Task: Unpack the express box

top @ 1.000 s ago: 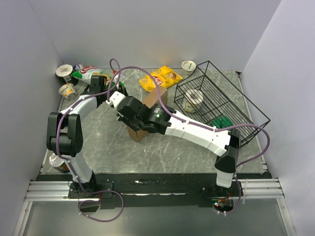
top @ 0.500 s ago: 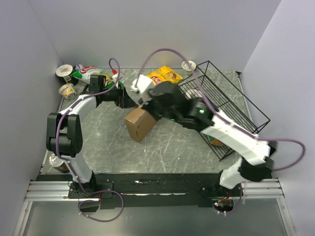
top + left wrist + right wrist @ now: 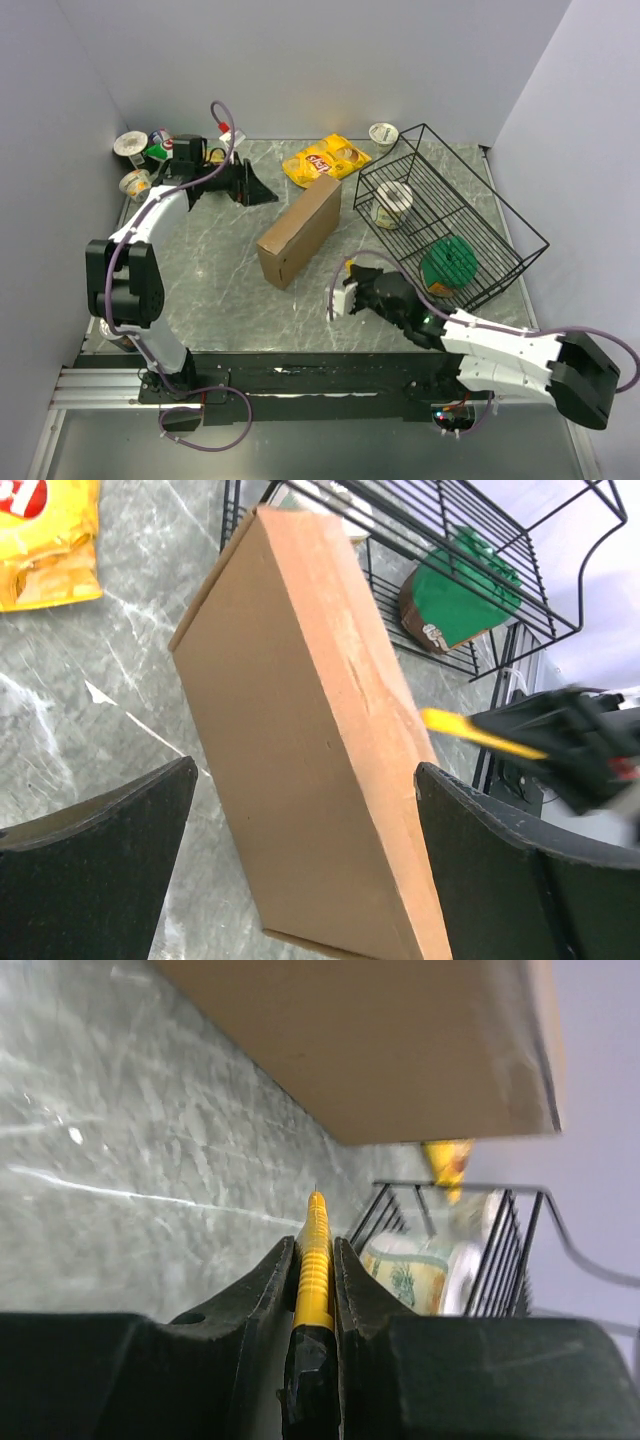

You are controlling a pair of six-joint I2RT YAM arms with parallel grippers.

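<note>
— While your left gripper [image 3: 268,188] hangs with its jaws spread wide, the box [image 3: 300,228] sits right ahead of it on the table [image 3: 220,290]. There's nothing between those fingers [image 3: 110,830] but air.

— Agreed, that hand is released. On its wrist view the box's broad brown face fills the gap between your two fingers and stays apart from both. The lid looks shut, and no flap stands up.

— Now look at your right gripper [image 3: 345,290]. It's clenched on a slim yellow tool [image 3: 315,1260], with the handle pinched between both fingers and the pointed tip sticking out in front.

— Yes, and the box is just ahead of that tip, a little to its left. You're short of it, though. Grey table shows between the tip and the cardboard, so there's no contact.

— Ahead and to the right of your tip is the wire basket [image 3: 484,183]. A cup [image 3: 392,200] and a round green thing [image 3: 450,262] lie inside it.

— From your left wrist, that basket sits beyond the box, past its far edge. I can't tell you whether the two touch or only stand close.

— A yellow chip bag [image 3: 325,160] lies flat on the table past the box's far end. That puts it ahead and to the left of your open left fingers.

— And your right gripper shows up on the left wrist view too, blurred, on the far side of the box with the yellow tool poking toward it.
</note>
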